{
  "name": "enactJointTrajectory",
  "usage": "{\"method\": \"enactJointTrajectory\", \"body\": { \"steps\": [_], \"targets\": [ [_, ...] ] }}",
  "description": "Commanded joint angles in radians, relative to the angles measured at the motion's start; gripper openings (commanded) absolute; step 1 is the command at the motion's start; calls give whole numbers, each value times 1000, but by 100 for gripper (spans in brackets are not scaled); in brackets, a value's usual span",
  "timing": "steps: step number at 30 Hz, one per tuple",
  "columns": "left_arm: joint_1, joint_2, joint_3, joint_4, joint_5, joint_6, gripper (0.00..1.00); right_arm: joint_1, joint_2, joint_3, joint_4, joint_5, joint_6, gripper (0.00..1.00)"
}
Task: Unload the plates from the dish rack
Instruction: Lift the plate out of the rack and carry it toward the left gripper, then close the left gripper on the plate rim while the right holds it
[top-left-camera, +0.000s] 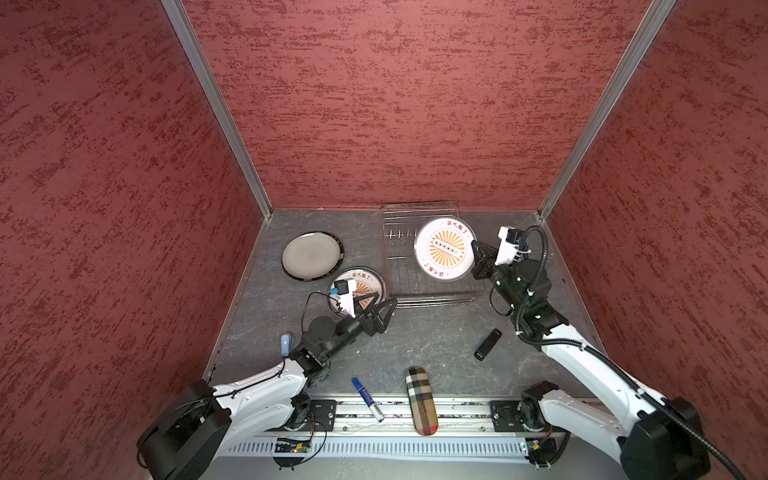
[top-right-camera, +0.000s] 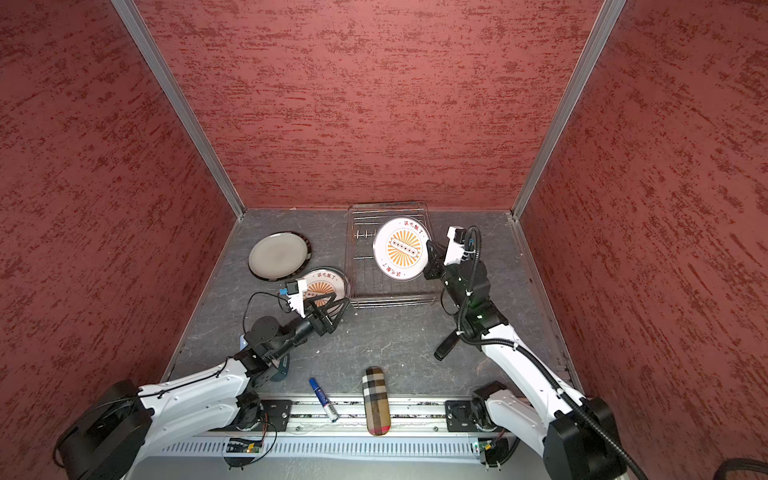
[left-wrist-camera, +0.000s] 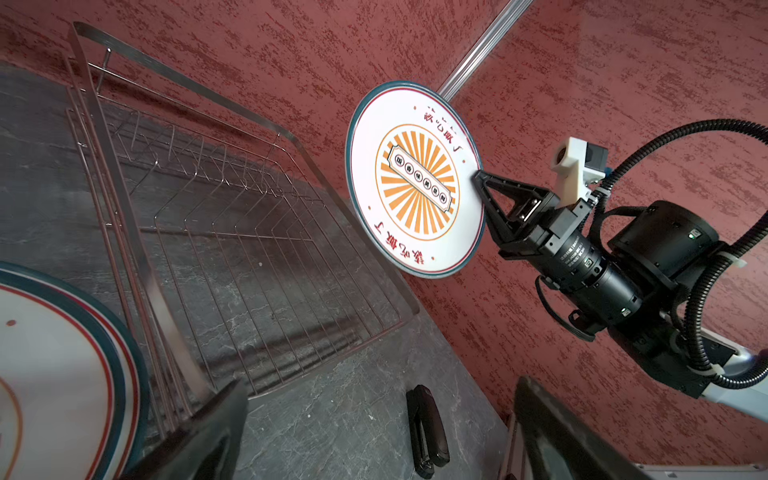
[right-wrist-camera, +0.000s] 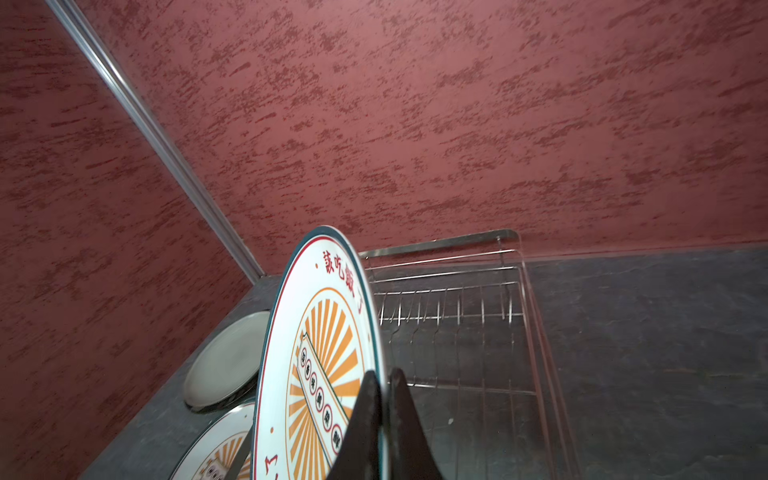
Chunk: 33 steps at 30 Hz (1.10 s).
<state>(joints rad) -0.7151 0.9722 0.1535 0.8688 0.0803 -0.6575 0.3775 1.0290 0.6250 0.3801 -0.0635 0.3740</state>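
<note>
Pinched a sunburst plate (top-left-camera: 444, 248) by its rim with the right end effector (top-left-camera: 474, 246), over the dish rack (top-left-camera: 432, 300). Hung the left end effector (top-left-camera: 384, 299) — spread wide — near a second plate (top-left-camera: 376, 282), flat on the grey tabletop (top-left-camera: 432, 336). Red rough walls (top-left-camera: 395, 104) around.

Dish rack (top-left-camera: 399, 274) sits at the back of the worktop (top-left-camera: 436, 332), right of centre, close to the rear wall. Raised plate (top-left-camera: 444, 248) hangs tilted on edge above the rack's right half, not touching it; right gripper (top-left-camera: 473, 249) has its jaws on the plate's right rim.

Plain plate (top-left-camera: 311, 255) lies flat left of the rack. Second plate (top-left-camera: 370, 282) lies flat in front of it and just beside the rack's front-left corner. Whether the two rims overlap cannot be told. Left gripper (top-left-camera: 385, 298) hovers over its near edge.

Stapler (top-left-camera: 487, 344) lies front right, well apart from the rack. Marker (top-left-camera: 368, 400) and case (top-left-camera: 422, 401) lie at the front edge, case to the right.
</note>
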Motion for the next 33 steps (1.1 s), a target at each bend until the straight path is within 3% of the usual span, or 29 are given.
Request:
{"method": "enactJointTrajectory", "body": {
  "steps": [1, 5, 8, 16, 24, 33],
  "targets": [
    [-8, -2, 29, -17, -57, -1, 100, -2, 34, -14, 157, -161, 115, 0],
    [-13, 17, 48, -24, -55, -11, 100, 12, 140, -19, 260, -245, 180, 0],
    [-20, 45, 52, -23, -119, -39, 96, 29, 201, -27, 326, -272, 220, 0],
    [-18, 142, 98, -33, -162, -85, 89, 116, 299, -73, 511, -217, 271, 0],
    [-21, 177, 48, 77, -215, -148, 52, 168, 339, -77, 549, -195, 270, 0],
    [-21, 167, 61, 45, -188, -169, 34, 192, 357, -64, 533, -176, 253, 0]
  ]
}}
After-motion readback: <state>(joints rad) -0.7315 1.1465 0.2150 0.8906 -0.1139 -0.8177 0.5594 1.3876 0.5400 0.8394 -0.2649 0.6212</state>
